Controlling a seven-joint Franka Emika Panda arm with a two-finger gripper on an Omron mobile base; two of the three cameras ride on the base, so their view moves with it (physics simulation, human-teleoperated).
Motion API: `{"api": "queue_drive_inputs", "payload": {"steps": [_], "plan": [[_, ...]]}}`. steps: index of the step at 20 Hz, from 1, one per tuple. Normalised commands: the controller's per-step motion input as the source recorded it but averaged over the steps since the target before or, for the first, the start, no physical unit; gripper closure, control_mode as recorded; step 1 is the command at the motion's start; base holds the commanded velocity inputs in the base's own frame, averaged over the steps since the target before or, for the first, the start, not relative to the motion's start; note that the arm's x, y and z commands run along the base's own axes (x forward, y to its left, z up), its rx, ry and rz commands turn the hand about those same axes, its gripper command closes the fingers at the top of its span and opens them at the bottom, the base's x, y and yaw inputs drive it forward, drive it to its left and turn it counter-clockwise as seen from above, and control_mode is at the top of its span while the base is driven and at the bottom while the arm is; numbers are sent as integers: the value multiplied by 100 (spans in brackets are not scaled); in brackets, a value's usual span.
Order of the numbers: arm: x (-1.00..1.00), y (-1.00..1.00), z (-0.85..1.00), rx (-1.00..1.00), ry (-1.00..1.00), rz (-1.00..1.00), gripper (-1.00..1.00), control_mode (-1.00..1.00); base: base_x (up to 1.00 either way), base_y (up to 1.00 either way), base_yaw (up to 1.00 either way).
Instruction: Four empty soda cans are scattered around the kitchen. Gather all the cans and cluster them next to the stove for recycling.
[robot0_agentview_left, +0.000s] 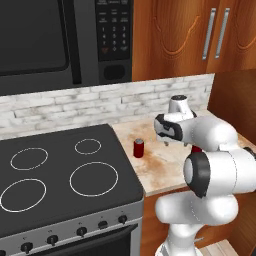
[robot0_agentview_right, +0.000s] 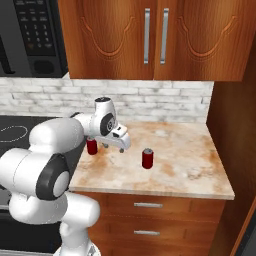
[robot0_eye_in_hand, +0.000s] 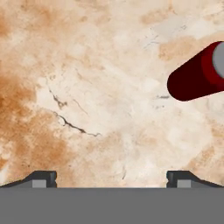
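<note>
One red soda can stands upright on the marble counter, close to the right edge of the black stove; it is also in the right base view, half behind my hand. A second red can stands further right, mostly hidden by my arm in the left base view. My gripper hangs over the counter between the two cans, pointing down. In the hand view the gripper is open with bare counter between its fingertips. A red can lies off to that view's right.
A black microwave hangs above the stove. Wooden wall cabinets hang over the counter. A tall wooden panel closes the counter's right end. Drawers sit below its front edge.
</note>
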Motion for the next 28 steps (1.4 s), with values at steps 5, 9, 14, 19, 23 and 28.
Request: {"api": "queue_drive_inputs", "payload": {"steps": [5, 9, 14, 19, 23, 28], "plan": [[-13, -39, 57, -1, 5, -3, -100, -100, 0, 0, 0], [-16, -40, 8, 16, 3, -11, -100, -100, 0, 0, 0], [-7, -39, 11, 12, -4, -12, -100, -100, 0, 0, 0], [3, -62, 5, 0, 1, -12, -100, -100, 0, 0, 0], [7, -50, -4, -4, 4, -8, -100, -100, 0, 0, 0], [36, -20, -30, -3, -1, -1, -100, -100, 0, 0, 0]]}}
